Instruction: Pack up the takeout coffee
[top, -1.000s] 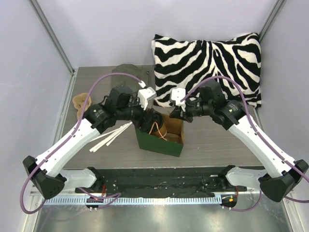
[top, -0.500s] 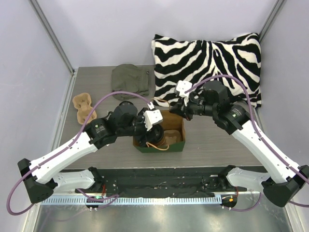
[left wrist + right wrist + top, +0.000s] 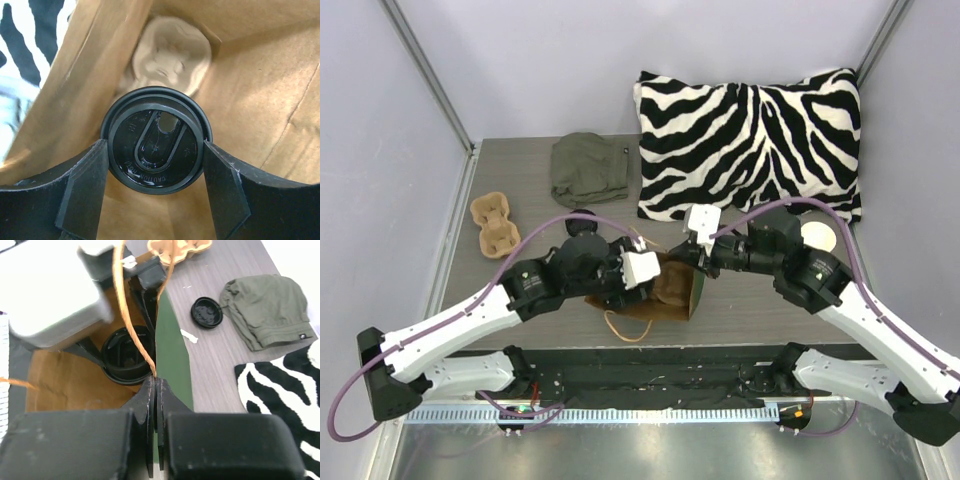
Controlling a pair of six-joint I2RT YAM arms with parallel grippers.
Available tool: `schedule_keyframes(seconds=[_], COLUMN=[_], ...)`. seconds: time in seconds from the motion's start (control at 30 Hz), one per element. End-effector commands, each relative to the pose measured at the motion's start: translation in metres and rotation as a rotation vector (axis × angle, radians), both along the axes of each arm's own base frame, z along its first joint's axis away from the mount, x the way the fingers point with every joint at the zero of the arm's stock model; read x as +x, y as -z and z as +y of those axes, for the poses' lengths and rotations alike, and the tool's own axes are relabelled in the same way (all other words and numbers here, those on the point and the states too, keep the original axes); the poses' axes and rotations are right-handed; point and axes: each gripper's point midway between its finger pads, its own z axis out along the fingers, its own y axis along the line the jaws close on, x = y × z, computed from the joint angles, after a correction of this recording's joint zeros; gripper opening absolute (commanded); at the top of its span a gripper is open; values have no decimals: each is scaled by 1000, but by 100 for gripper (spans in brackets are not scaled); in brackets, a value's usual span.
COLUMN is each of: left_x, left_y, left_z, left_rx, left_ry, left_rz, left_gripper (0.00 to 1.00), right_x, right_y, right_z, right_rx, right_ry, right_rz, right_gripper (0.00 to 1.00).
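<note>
The bag (image 3: 172, 357) is paper, smooth dark green outside and creased brown kraft inside, with a thin orange cord handle (image 3: 122, 305) looping over its mouth. The coffee (image 3: 150, 170) sits inside the bag, just within the mouth. Only its round, glossy black plastic lid shows, with raised lettering round the edge and a long oval sip slot across the middle. The cup's body is hidden under the lid. The lid faces back out of the mouth, so the cup's long axis runs straight into the bag, base first. Whether the base touches the bag's inner wall cannot be told.

The left gripper (image 3: 154, 145) reaches into the bag and grasps the coffee. Its matte black fingers (image 3: 82, 195) press against opposite sides of the lid's rim. Deeper in the bag, beyond the coffee, lies a moulded tan pulp tray (image 3: 172, 55) with a rough, dimpled surface.

The right gripper (image 3: 154, 385) is clenched flat on the bag's green rim, where the cord comes down to it.

Outside the bag, on the grey wood-grain table (image 3: 215, 365), a loose black lid (image 3: 206, 311) lies near its green side. A crumpled olive cloth (image 3: 265, 307) lies farther off, next to a zebra-striped pillow (image 3: 750, 130). A second pulp tray (image 3: 495, 222) lies well apart from the bag.
</note>
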Motion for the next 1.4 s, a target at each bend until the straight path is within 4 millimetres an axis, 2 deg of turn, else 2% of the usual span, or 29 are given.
schedule_keyframes(seconds=[0.0, 0.27, 0.5, 0.7, 1.03, 1.1, 1.23, 1.37], left_x=[-6, -25, -44, -46, -37, -38, -45, -48], left_y=[-19, -16, -14, -25, -44, -43, -25, -16], left_z=[-4, -8, -21, -30, -35, -35, -36, -38], left_rx=[-33, -30, 1, 24, 55, 61, 83, 86], left_ry=[93, 185, 296, 337, 348, 365, 422, 444], left_rz=[-200, -355, -464, -569, -676, -685, -669, -673], left_gripper=[12, 9, 9, 8, 6, 6, 6, 6], right_x=[-2, -14, -22, -29, -39, -41, -43, -49], right_y=[-9, -7, -16, -13, -17, -17, -20, -15], right_z=[-1, -2, 2, 6, 10, 10, 12, 11], right_rx=[45, 70, 98, 101, 102, 101, 106, 99], right_ry=[16, -1, -19, -37, -77, -83, -93, -117], right_rz=[-105, -109, -128, -96, -111, -120, -132, -128], right_gripper=[1, 1, 1, 1, 1, 1, 1, 1])
